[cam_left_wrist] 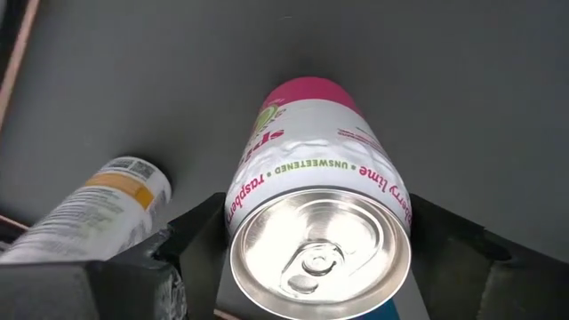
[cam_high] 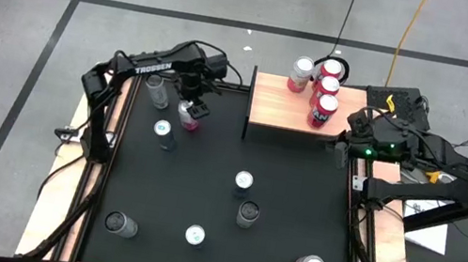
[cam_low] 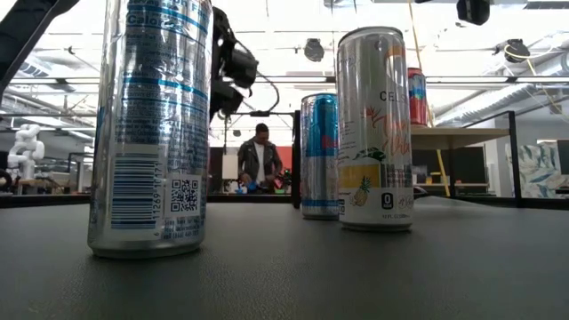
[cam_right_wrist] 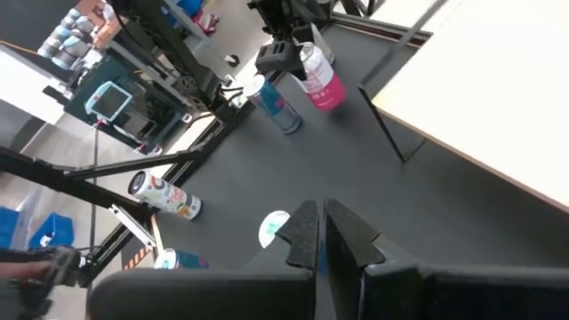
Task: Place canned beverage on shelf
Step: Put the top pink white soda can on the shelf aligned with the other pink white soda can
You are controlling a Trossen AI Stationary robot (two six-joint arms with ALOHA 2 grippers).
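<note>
Left end effector (cam_high: pixel 191 110) straddles the pink can (cam_high: pixel 189 116) standing on the tabletop (cam_high: pixel 291 188) left of the shelf (cam_high: pixel 277 102), fingers closed on it, gripping. Right end effector (cam_right_wrist: pixel 320 233) is closed, empty, beside the shelf. The can looks rigid, smooth, slippery; grasp mid-body.

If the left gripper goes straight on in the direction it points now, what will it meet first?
The left gripper points down over the raspberry-lime can, which is held between its closed fingers. Going straight on, they would probably press the can against the black table mat; depth is unclear.
</note>
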